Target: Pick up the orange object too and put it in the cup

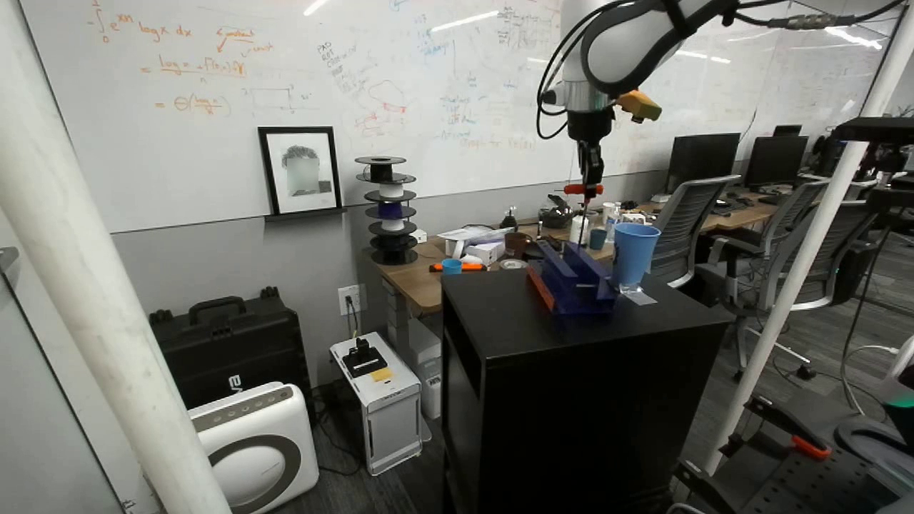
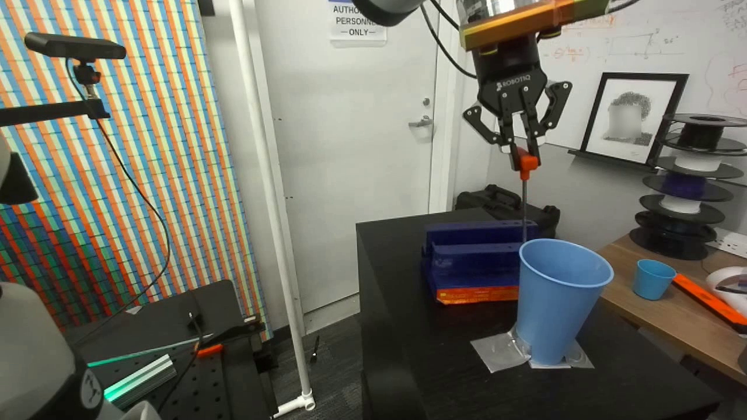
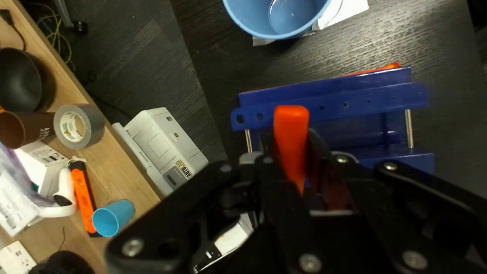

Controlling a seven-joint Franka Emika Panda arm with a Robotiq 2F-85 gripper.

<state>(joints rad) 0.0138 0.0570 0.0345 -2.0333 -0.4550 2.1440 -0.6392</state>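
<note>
Orange-handled, the T-shaped driver [image 2: 528, 165] is clasped by its crossbar in the pincer [image 2: 524, 158], above the dark blue holder [image 2: 467, 265], near but not over the light blue cup [image 2: 554, 315]. Its shaft [image 2: 524, 204] is held close to upright, presumably so that the cup can be entered tip first. The cup is fixed at its foot to the cabinet [image 2: 455, 388] by tape [image 2: 496, 353], likely lest it be toppled.

Tool [image 2: 527, 164]: in claw [image 2: 524, 158]
Holder [image 2: 473, 268]: beneath claw, on cabinet [image 2: 443, 373]
Cup [image 2: 557, 309]: beside holder, lower than claw, on cabinet
</note>
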